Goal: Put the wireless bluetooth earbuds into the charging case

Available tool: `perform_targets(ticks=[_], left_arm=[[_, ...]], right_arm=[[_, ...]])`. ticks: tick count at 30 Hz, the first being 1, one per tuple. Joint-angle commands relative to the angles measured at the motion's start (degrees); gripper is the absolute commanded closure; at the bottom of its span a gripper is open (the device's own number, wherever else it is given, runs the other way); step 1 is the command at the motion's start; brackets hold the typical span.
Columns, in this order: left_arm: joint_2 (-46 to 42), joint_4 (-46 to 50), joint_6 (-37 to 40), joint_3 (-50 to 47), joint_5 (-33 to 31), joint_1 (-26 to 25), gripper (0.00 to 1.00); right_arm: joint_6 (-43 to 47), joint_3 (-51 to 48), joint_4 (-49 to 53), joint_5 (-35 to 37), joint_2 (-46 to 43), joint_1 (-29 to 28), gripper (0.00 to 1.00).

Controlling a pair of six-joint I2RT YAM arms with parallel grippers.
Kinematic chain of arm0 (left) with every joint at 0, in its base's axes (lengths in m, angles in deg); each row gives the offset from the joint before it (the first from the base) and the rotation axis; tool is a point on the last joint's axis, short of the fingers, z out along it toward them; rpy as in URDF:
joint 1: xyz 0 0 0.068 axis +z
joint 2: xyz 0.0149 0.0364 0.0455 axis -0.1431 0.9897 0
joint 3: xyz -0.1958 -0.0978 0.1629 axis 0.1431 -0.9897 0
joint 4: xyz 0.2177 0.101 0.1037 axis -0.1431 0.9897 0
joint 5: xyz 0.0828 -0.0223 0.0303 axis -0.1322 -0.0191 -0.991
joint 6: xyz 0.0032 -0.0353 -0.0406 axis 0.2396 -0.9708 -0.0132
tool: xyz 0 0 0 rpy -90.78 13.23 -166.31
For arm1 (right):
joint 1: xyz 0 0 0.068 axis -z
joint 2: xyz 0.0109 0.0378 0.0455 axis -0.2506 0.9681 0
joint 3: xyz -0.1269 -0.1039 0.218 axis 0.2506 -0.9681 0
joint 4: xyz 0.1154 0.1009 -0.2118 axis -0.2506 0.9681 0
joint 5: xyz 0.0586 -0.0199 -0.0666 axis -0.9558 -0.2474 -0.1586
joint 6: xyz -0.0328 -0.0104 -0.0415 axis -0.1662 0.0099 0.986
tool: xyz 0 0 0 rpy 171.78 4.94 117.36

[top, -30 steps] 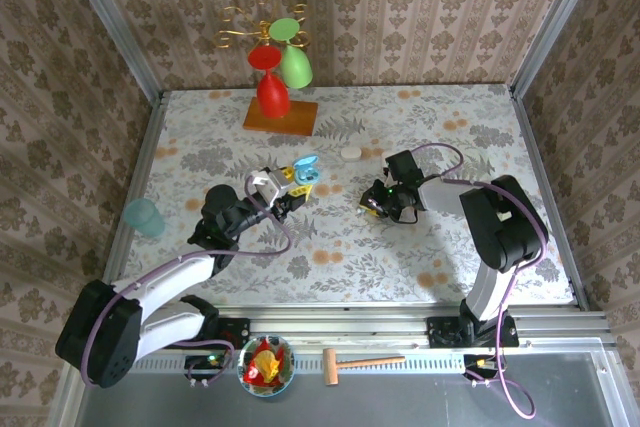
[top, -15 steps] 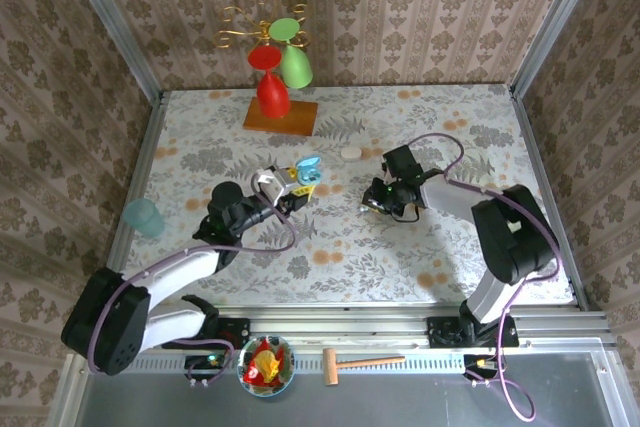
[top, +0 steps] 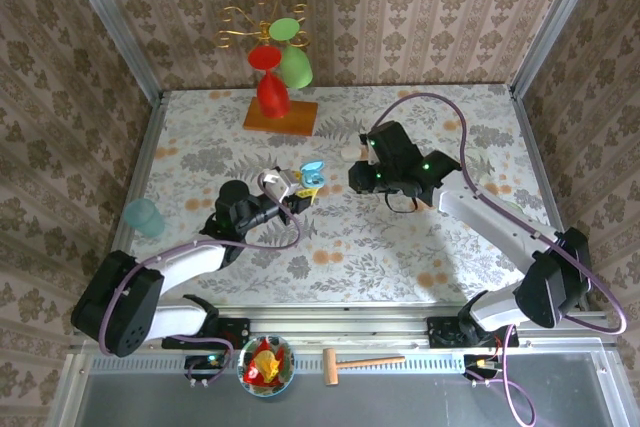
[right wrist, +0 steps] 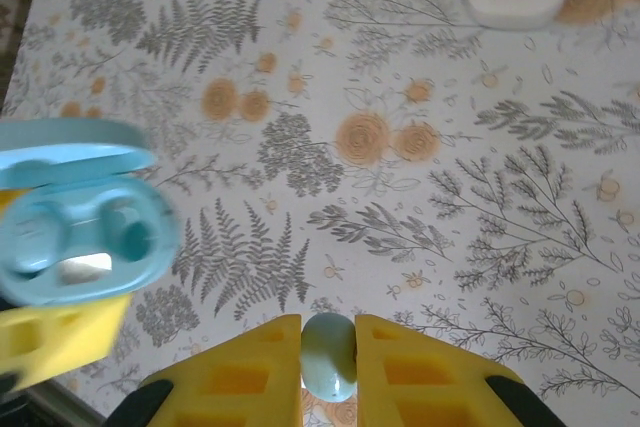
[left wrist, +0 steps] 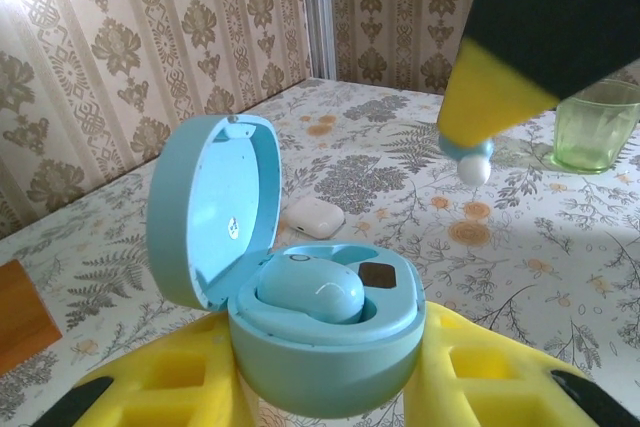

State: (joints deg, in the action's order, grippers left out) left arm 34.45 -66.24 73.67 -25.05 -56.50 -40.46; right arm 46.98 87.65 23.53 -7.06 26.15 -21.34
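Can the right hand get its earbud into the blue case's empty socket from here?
Probably yes. The left hand holds the case open, lid tipped back; the empty socket beside the seated earbud is uncovered, and nothing stands between it and the earbud in the right hand.

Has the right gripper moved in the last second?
Yes. The right gripper, shut on a pale blue earbud, has shifted left and farther out, nearer the white case.

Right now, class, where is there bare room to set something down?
Crowded: the middle, where the left gripper holding the blue case faces the right gripper by the white case. Bare: nearer than the grippers, and the far right corner.
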Motion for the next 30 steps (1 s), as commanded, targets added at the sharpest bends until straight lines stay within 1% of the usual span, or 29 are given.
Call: perform_targets(ticks=[1, 8, 12, 16, 22, 30], left_arm=[[0.78, -2.93, -2.9, 1.15, 1.1, 0.24, 0.68], [1.2, -2.22, -3.4, 1.44, 2.15, 0.06, 0.68], [0.97, -2.27, -3.52, 1.83, 2.93, -0.28, 0.68], [0.35, -2.4, -4.4, 1.85, 3.12, -0.47, 0.68], [-0.64, -2.14, -4.82, 1.93, 3.69, -0.56, 0.68], [-0.84, -2.53, -5.26, 2.18, 3.94, -0.73, 0.68]], right_arm=[[4.31, 3.33, 4.53, 4.0, -1.05, -2.28, 0.84], [6.88, 8.73, 3.65, 4.34, 2.06, -6.14, 0.84], [8.87, 13.41, 5.46, 4.91, 5.6, -7.62, 0.84], [10.7, 16.01, 7.14, 6.49, 8.46, -8.18, 0.84], [12.42, 16.53, 6.73, 9.26, 10.68, -8.49, 0.85], [12.8, 15.78, 6.09, 9.09, 11.93, -8.53, 0.85]])
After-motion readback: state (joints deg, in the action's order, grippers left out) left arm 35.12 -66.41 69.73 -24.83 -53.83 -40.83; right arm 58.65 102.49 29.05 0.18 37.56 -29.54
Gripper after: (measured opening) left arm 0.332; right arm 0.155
